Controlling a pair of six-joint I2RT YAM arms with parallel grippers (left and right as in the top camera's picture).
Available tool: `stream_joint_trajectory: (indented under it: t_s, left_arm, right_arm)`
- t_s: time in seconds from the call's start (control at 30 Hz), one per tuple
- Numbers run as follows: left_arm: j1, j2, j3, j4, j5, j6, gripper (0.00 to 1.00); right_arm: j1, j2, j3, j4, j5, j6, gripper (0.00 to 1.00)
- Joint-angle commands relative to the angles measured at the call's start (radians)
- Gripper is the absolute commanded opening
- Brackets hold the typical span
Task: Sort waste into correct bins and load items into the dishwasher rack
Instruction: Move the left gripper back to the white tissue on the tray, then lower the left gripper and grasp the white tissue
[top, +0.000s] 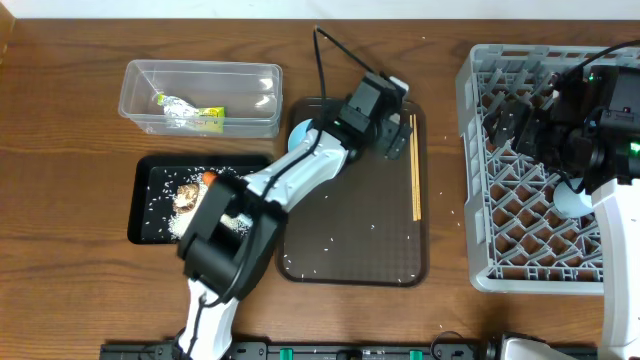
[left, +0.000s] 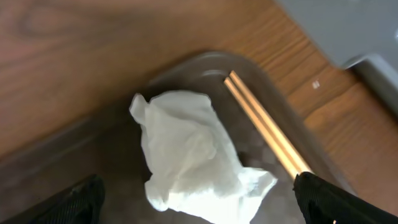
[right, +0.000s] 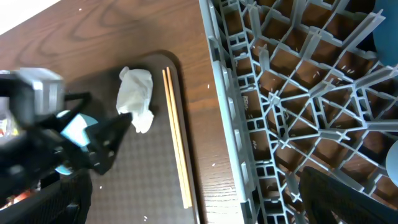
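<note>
Left gripper hangs spread wide and empty over the crumpled white paper, far corner of the brown tray, just beside the chopsticks. Looks feather-light, soft, likely to squash: pinch its fat middle

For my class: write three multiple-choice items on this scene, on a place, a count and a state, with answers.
1. Where is the snack wrapper? A inside the clear tub B beside it C under it
2. How many chopsticks lie on the brown tray? A one B two C four
3. The left end effector over the crumpled paper is: A open B shut on it C shut on the chopsticks
1 A, it shows through the tub's wall. 2 B, two sticks lie side by side. 3 A, its fingers stand wide apart.
</note>
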Motion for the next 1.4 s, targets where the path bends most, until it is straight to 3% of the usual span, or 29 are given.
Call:
stream_joint_trajectory:
  t_s: [0.0, 0.3, 0.43, 0.57, 0.73, 1.1, 1.37]
  left_arm:
    - [0.0, 0.026, 0.005, 0.026, -0.019, 0.021, 0.98]
    - [0.0, 0.092, 0.005, 0.048, -0.018, 0.035, 0.99]
    - [0.0, 0.107, 0.005, 0.048, -0.018, 0.035, 0.94]
    - [0.0, 0.108, 0.005, 0.048, -0.018, 0.035, 0.73]
    - [0.0, 0.109, 0.005, 0.048, -0.018, 0.035, 0.57]
    - [0.0, 0.107, 0.005, 0.056, -0.018, 0.035, 0.06]
    - [0.0, 0.039, 0.006, 0.062, -0.019, 0.03, 0.07]
  right_arm:
    - [0.005, 0.002, 0.014, 0.001, 0.008, 0.009, 0.99]
    - [0.005, 0.002, 0.014, 0.001, 0.008, 0.009, 0.99]
    - [0.005, 0.002, 0.014, 0.001, 0.008, 0.009, 0.99]
    - [0.005, 0.002, 0.014, 0.001, 0.008, 0.009, 0.99]
    - [0.005, 0.002, 0.014, 0.001, 0.008, 0.009, 0.99]
    - [0.005, 0.002, 0.014, 0.001, 0.008, 0.008, 0.99]
    - [0.005, 0.002, 0.014, 0.001, 0.008, 0.009, 0.99]
